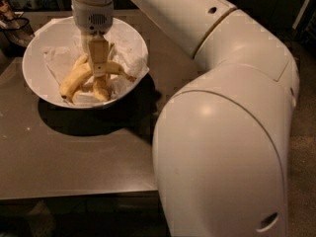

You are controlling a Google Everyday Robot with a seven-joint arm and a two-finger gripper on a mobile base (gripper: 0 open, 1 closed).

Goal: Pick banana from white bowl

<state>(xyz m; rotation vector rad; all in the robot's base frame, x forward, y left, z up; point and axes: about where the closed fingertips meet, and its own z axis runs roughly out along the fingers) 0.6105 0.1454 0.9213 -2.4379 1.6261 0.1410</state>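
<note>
The white bowl [34,78] stands at the table's far left, lined with crumpled white paper. Three yellow bananas lie in it. The banana [116,68] is the curved one that passes under the gripper, its dark end pointing right toward the bowl's rim. A second banana [73,80] slants down to the left and a third, short one [100,89] lies toward the front. My gripper [99,70] reaches straight down from the white wrist into the middle of the bowl and sits right at the bananas where they cross.
The bowl rests on a brown table [74,152] whose front edge runs across the lower part of the view. My large white arm [222,132] fills most of the right side. Dark clutter [12,21] sits behind the bowl at far left.
</note>
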